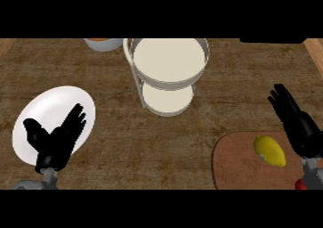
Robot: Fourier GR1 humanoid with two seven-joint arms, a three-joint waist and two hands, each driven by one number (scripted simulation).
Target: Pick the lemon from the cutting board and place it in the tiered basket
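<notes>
Lemon (270,150) on cutting board (239,160) at five o'clock, just beside spread right robot hand (298,122), tiered basket (167,67) at twelve o'clock, left robot hand (57,133) spread over white plate (49,104)

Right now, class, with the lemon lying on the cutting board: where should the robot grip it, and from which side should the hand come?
Grip the lemon across its narrow middle, coming from above. It lies flat on the cutting board with its long axis running roughly up the view, so the short width probably fits between thumb and fingers. The open right hand sits just right of it, likely the nearer choice.
</notes>
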